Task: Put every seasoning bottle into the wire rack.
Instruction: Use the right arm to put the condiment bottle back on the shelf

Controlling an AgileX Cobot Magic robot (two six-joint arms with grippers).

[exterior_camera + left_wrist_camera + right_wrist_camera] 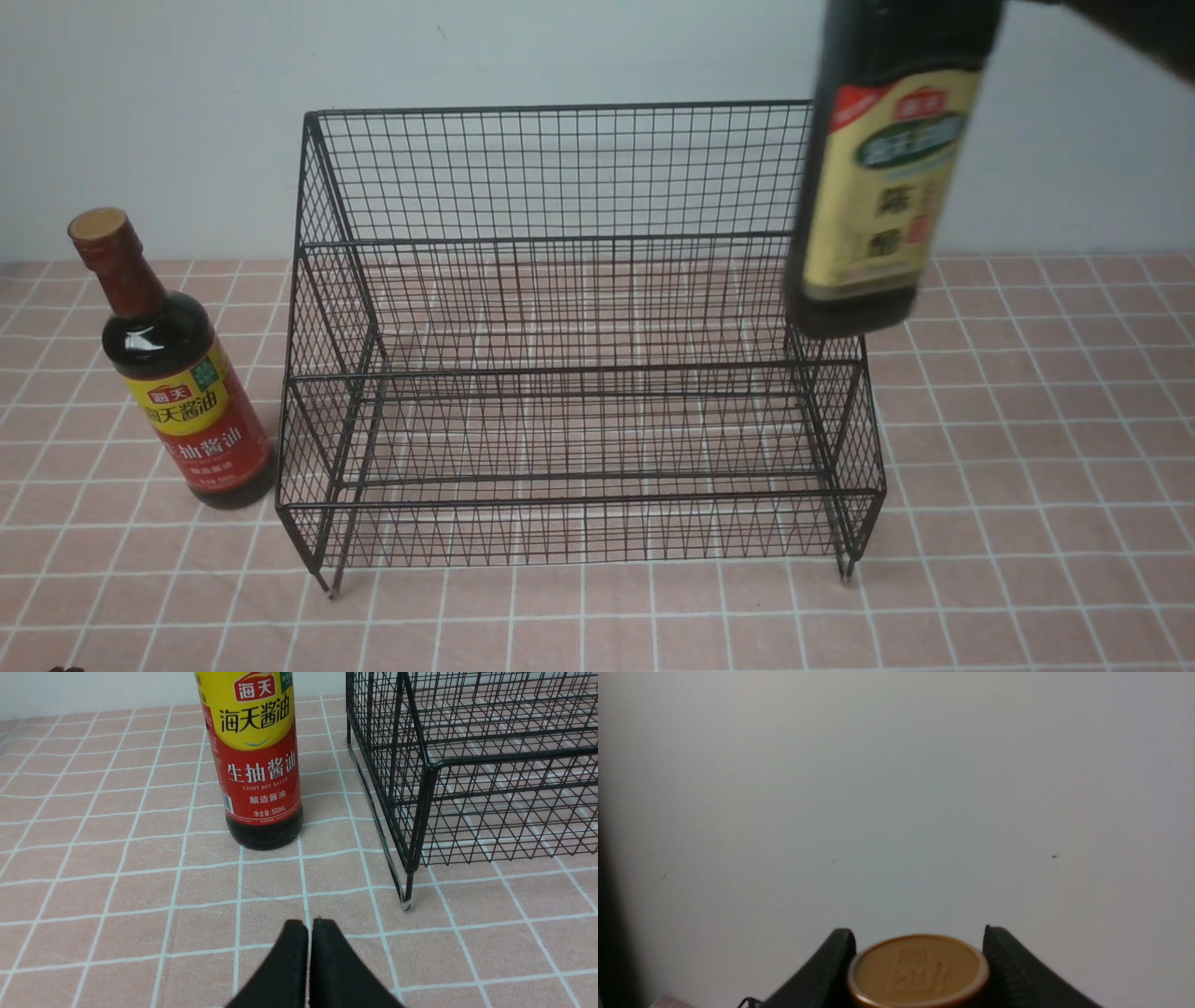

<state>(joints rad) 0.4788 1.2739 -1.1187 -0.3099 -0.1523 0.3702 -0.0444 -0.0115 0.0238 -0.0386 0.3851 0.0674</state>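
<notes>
Nearest the camera hangs the squarer beige-yellow-labelled bottle [887, 187], off the worktop [1027, 467], its base leaning toward 7 o'clock. Across the middle of that tiled worktop stands the wire rack [579, 371], both tiers bare of bottles. Seen from the front, the held bottle lies toward 2 o'clock of the rack's middle, its lower end overlapping the right end frame; whether it is over the mesh or in front of it, I cannot tell.

The step in hand looks to be placing this bottle. Keep its base high enough to clear the end frame and front rail, carry it inward toward 9 o'clock, and bring it upright before lowering. A spot near the rack's 3 o'clock end would leave room for its partner. Let the base settle flat on the mesh before easing the grip, then draw straight up so the neck is not dragged over.

The round red-and-yellow-labelled bottle [201, 420] stands on the worktop, just outside the rack toward 9 o'clock, and should come next, probably with the left arm.

The right tool [919, 952] grips the squarer bottle at its top, fingers spread around the gold cap [917, 970]. The left tool [303, 926] is closed, tips together, with nothing between them.
</notes>
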